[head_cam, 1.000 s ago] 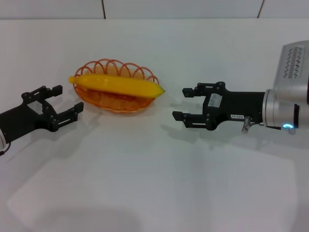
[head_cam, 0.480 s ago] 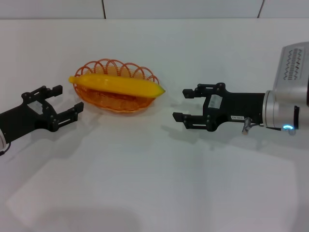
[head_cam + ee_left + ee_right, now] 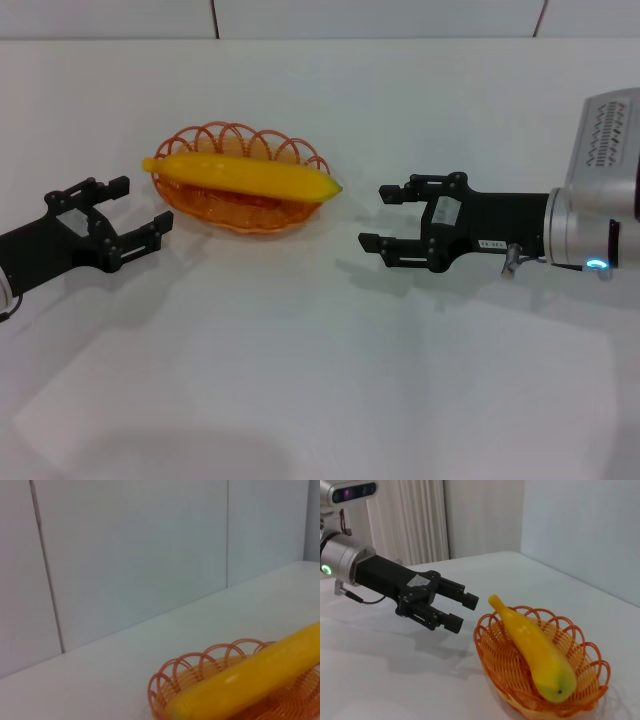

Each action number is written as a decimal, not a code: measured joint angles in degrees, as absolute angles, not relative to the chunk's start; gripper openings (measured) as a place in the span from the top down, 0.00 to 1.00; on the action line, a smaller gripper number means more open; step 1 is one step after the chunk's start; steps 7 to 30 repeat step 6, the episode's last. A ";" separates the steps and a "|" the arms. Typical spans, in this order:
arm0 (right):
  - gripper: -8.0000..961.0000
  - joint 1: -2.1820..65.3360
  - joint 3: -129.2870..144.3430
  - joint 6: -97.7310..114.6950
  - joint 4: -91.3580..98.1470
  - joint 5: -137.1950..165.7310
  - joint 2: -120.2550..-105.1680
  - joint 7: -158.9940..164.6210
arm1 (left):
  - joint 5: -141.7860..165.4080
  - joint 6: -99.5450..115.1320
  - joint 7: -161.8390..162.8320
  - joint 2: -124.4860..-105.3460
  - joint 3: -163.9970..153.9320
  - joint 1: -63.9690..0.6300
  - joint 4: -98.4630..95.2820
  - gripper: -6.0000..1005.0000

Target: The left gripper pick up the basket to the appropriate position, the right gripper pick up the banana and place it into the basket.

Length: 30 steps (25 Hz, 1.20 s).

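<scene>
On the white table (image 3: 330, 380) we see the orange wire basket (image 3: 240, 215) with its looped rim, and the smooth yellow banana (image 3: 245, 176) lies across it, its ends overhanging. Our left gripper (image 3: 128, 218) and right gripper (image 3: 383, 215) both stand wide and empty beside it. We judge a bump could roll the banana out.

Left wrist view cuts off the banana (image 3: 250, 685) and the basket (image 3: 200, 672) at five o'clock.
</scene>
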<state>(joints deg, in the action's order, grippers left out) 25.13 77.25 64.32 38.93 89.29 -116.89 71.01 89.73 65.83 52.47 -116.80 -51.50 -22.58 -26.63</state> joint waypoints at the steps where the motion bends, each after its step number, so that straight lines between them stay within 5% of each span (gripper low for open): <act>1: 0.27 25.13 77.25 64.34 38.93 89.29 -116.89 71.01 | 89.73 65.83 52.47 -116.80 -51.50 -22.59 -26.63 0.23; 30: 0.27 25.13 77.25 64.40 38.93 89.29 -116.89 71.01 | 89.68 65.83 52.47 -116.80 -51.50 -22.59 -26.63 0.23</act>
